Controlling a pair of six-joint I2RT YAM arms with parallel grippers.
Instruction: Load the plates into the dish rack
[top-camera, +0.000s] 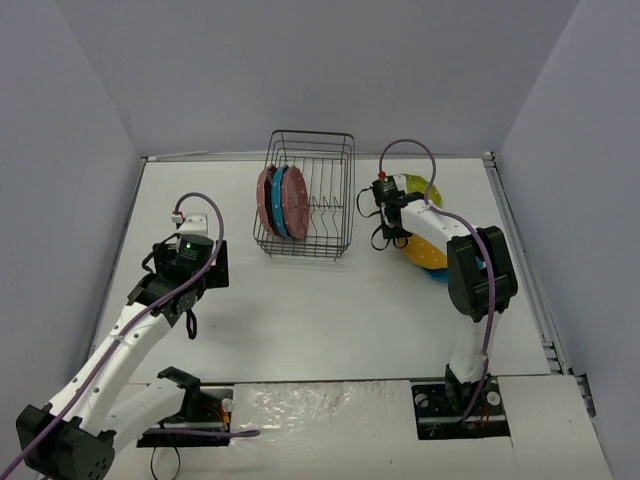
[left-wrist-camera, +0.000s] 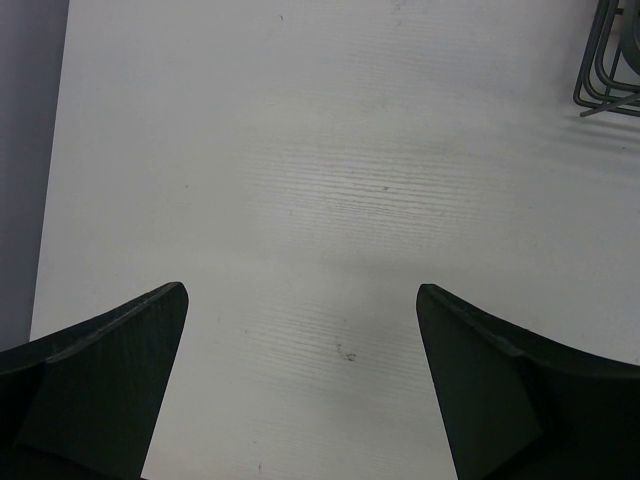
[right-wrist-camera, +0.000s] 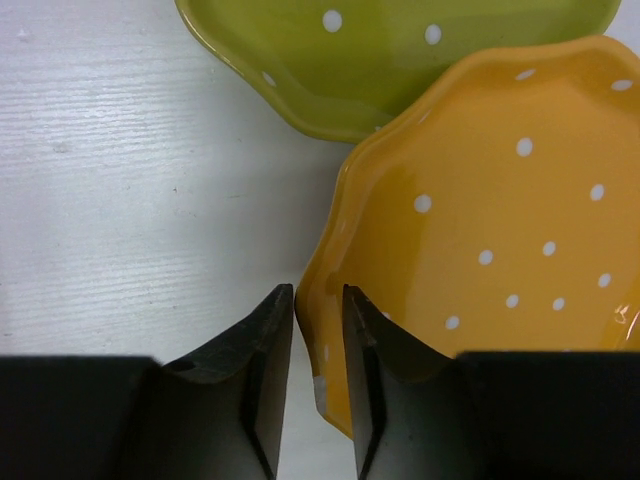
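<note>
Right gripper narrow, pinching orange plate rim at 8 o'clock; shallow bite, you risk slip. Left gripper wide, holding nothing.

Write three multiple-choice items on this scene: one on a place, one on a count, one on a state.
1. Where in the dish rack do the loaded plates stand?
A) left end
B) middle
C) right end

2. How many plates stand in it?
A) one
B) three
C) five

3. The left gripper is:
A) shut on a plate
B) shut on a rack wire
C) open, holding nothing

Answers:
1 A: they crowd the rack's left side in the top view.
2 B: pink, blue, pink stand on edge.
3 C: its fingers stand wide apart over bare table.
</note>
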